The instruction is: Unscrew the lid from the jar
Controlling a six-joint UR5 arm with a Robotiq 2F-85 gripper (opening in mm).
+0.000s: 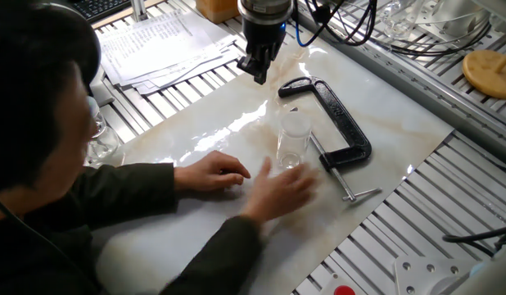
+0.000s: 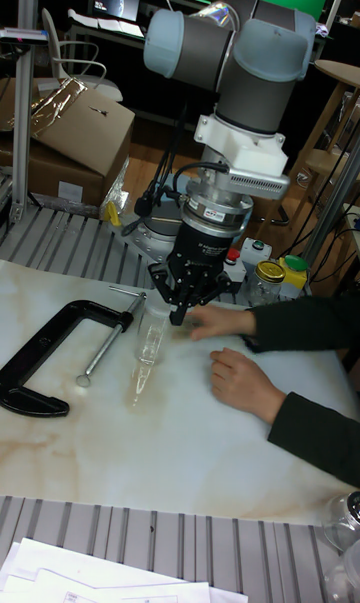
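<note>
Two cameras give me this moment. The black two-finger gripper [image 1: 259, 72] hangs over the pale marble-patterned table [image 1: 400, 135], and I read its jaws as closed: the fingers [image 2: 160, 285] stand together with nothing between them.

The small straight-sided clear cylindrical jar [image 1: 291, 151] stands upright on the table, nearer the fixed camera than the jaws and apart from them. Its small round translucent whitish screw cap [image 1: 295, 121] sits on the jar's mouth. In the tall fixed view the jar [image 2: 149, 341] shows just left of the fingertips, but I cannot tell the gap there.

The large black metal C-clamp [image 1: 345, 124] lies flat beside the jar, on the far side of it from the person. Its silver screw rod [image 1: 335, 168] runs past the jar's base; I cannot tell whether they touch.

A person in a dark sleeve [image 1: 167, 184] leans in. One hand [image 1: 280, 190], blurred, is close to the jar's base; the other hand [image 1: 210, 173] rests flat on the table, well clear of the jaws.
</note>
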